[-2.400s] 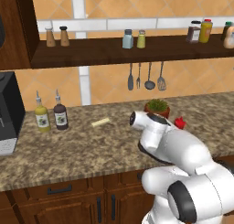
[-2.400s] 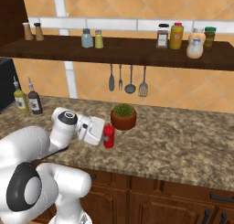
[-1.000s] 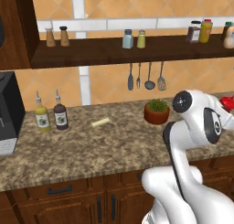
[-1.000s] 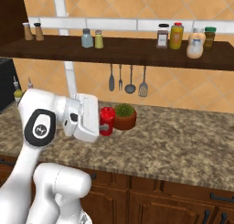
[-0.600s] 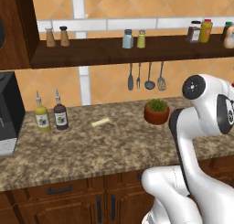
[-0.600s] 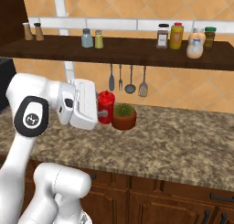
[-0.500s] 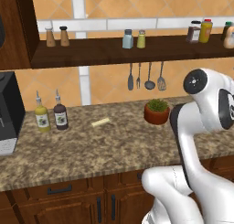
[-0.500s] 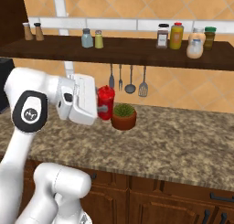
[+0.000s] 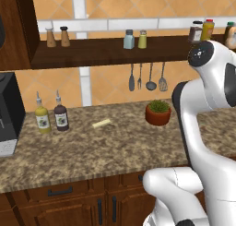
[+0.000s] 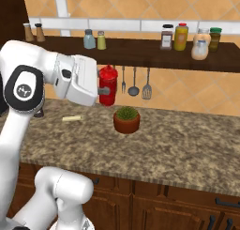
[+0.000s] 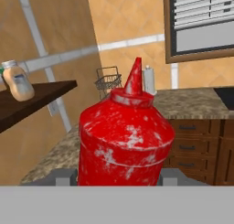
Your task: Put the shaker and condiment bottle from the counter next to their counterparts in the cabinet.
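On the shelf [image 10: 140,53] at my left stand the blue-grey shaker [image 10: 89,39] and the yellow-green shaker [image 10: 101,40], side by side. My gripper [image 10: 104,89] is clamped on the red bottle [image 10: 108,85], upright in the air just below the shelf and above the potted plant [image 10: 126,119] on the counter [image 10: 187,144].

Condiment bottle [image 10: 108,85] hangs mid-frame, above the counter [image 10: 187,140], below the cabinet [image 10: 140,53] shelf, left of a potted plant [image 10: 126,119].
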